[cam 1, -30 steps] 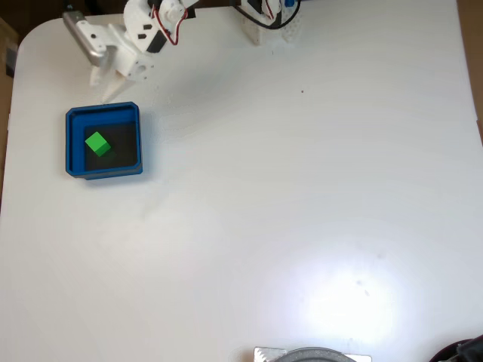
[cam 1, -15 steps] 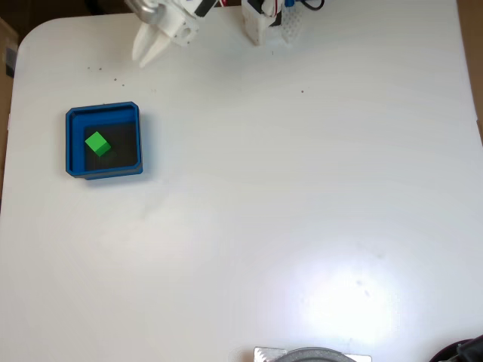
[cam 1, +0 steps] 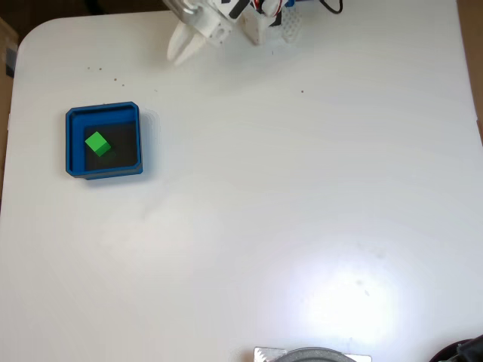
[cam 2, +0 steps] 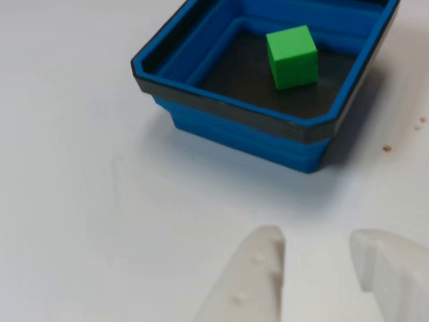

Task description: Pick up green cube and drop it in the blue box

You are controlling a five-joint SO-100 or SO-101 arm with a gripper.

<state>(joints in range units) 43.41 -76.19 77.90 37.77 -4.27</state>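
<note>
The two white fingers point(cam 2: 251, 282) rose from the bottom edge of the other view with a clear gap between their tips and nothing between them, so the gripper point(cam 2: 315, 251) was parted and empty. In the fixed view the gripper point(cam 1: 183, 51) sat at the upper middle-left of the frame, its pale tips pointing down and to the left, with the rest of the white arm point(cam 1: 219, 15) reaching back toward the top edge, where red wires showed. The green cube point(cam 1: 97, 144) lay on the dark floor of the blue box point(cam 1: 138, 143), in the left part of the fixed view and well apart from the gripper. In the other view the green cube point(cam 2: 291, 56) rested inside the blue box point(cam 2: 228, 124) toward the upper right of the frame, beyond the fingertips across a stretch of the white table point(cam 2: 80, 201). The cube touched no wall of the box.
</note>
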